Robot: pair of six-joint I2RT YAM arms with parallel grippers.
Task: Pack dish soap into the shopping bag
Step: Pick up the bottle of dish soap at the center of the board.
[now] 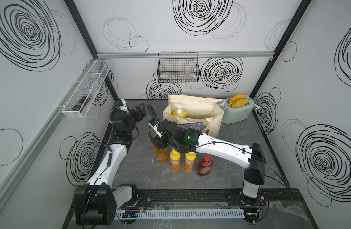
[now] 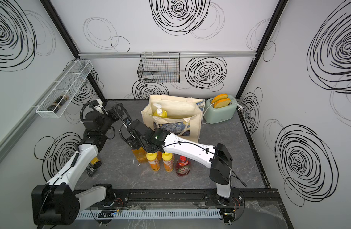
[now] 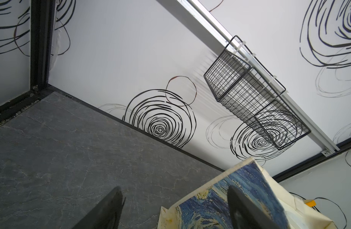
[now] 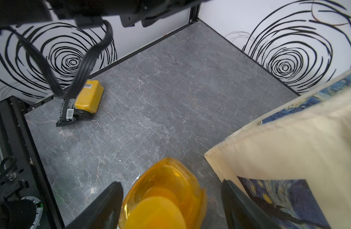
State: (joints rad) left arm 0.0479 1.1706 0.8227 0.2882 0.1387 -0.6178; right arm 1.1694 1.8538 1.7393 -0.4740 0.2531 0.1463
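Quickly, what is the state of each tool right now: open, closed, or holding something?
Left tool: open, holding nothing.
Right tool: open, straddling the clear orange bottle, not clamped on it.

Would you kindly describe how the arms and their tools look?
Left arm and right arm: white shells, black joints, black cables. A green light shows on the right. Left tool and right tool: black tapered fingers.
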